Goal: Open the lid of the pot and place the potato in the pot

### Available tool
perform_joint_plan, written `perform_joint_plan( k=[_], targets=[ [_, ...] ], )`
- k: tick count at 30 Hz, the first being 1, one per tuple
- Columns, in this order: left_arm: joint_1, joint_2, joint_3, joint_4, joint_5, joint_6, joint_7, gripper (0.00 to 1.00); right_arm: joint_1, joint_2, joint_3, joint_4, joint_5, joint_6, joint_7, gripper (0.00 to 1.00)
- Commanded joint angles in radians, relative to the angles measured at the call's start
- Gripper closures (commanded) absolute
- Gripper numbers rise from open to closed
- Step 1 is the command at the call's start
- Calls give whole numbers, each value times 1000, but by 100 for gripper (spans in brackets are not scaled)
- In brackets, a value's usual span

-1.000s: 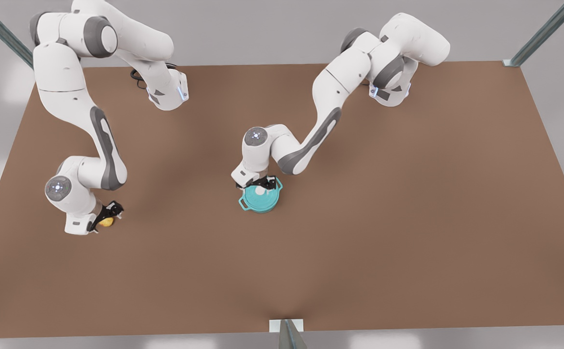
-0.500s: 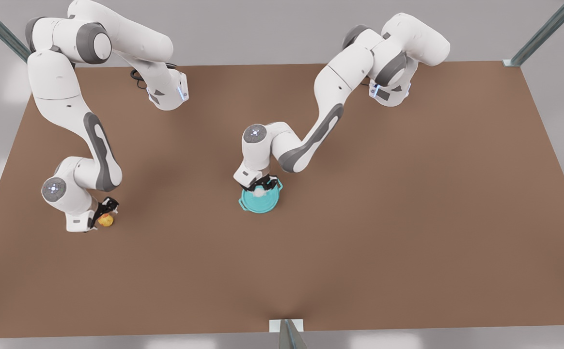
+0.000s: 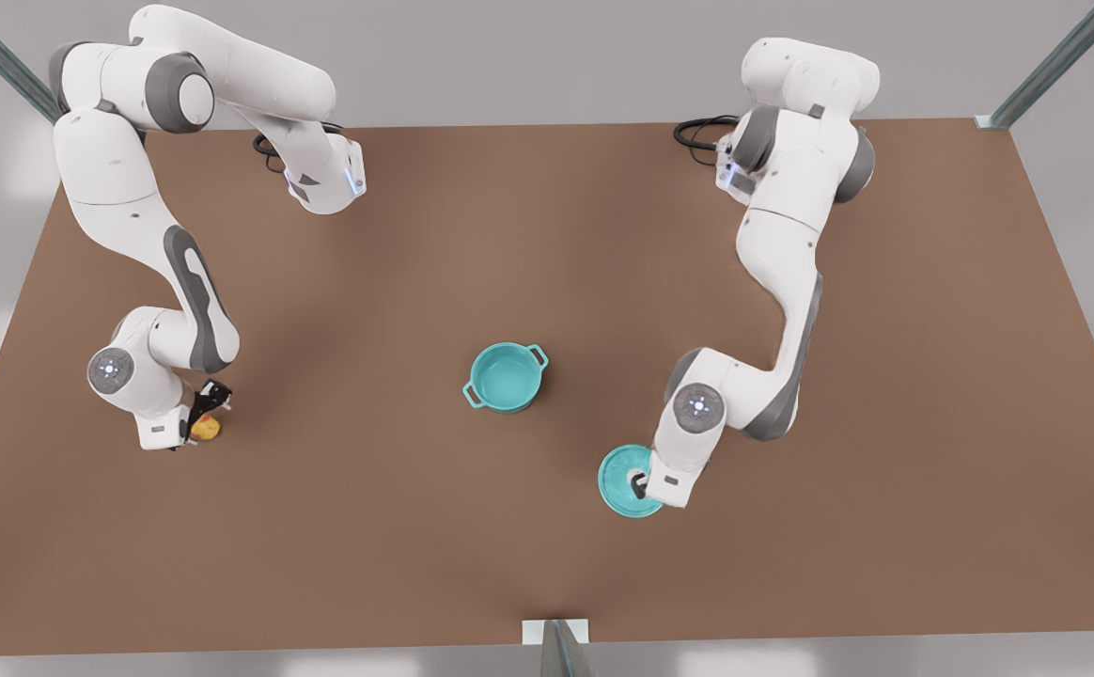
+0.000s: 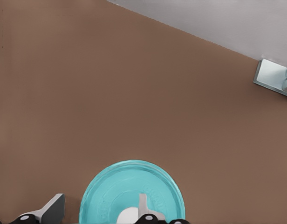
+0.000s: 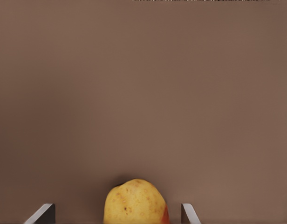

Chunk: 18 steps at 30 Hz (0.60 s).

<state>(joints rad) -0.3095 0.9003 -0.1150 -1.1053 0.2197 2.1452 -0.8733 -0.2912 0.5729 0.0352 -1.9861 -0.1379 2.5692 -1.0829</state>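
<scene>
Potato [image 3: 206, 429] sits on the brown counter [image 3: 547, 527] far over at the front view's left, well apart from the pot [image 3: 506, 377], which stands uncovered near the middle with its teal inside showing and a loop handle on each side. Right gripper [image 3: 210, 410] is down at the potato; in the right wrist view the potato [image 5: 135, 201] lies between the two fingertips [image 5: 42, 213], with a gap of bare counter on either side, so the jaws stand wide and touch nothing that I can see. Pot lid [image 3: 628, 480] is over at the front view's right of the pot, well clear of it and nearer the counter's front edge, under the left gripper [image 3: 642, 484]. In the left wrist view the lid [image 4: 132, 192] shows as a flat teal disc with its white knob [image 4: 129, 215] at the centre; one finger [image 4: 143, 207] stands right against the knob while the other is off beyond the lid's rim, so the jaws look spread and not clamped on the knob. Whether the lid rests on the counter or hangs just above it I cannot tell.
</scene>
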Motion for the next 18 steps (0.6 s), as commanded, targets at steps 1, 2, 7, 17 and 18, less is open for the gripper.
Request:
perform_joint_plan(
  k=[1, 2, 7, 17, 18],
  targets=[
    [62, -119, -2, 1, -52, -394, 738, 0, 0, -1, 0, 4, -2, 5, -98, 0],
    [136, -271, 1, -24, -158, -604, 927, 0, -2, -1, 0, 9, -2, 5, -100, 0],
    [207, -633, 9, -355, -69, -405, 721, 0, -2, 10, 0, 23, -3, 8, -106, 0],
    [225, -632, 11, -354, -214, -458, 794, 0, -19, 24, 0, 23, -6, 8, -143, 11],
    [227, -630, 11, -354, -214, -456, 795, 0, -19, 24, 0, 23, -6, 8, -144, 14]
  ],
)
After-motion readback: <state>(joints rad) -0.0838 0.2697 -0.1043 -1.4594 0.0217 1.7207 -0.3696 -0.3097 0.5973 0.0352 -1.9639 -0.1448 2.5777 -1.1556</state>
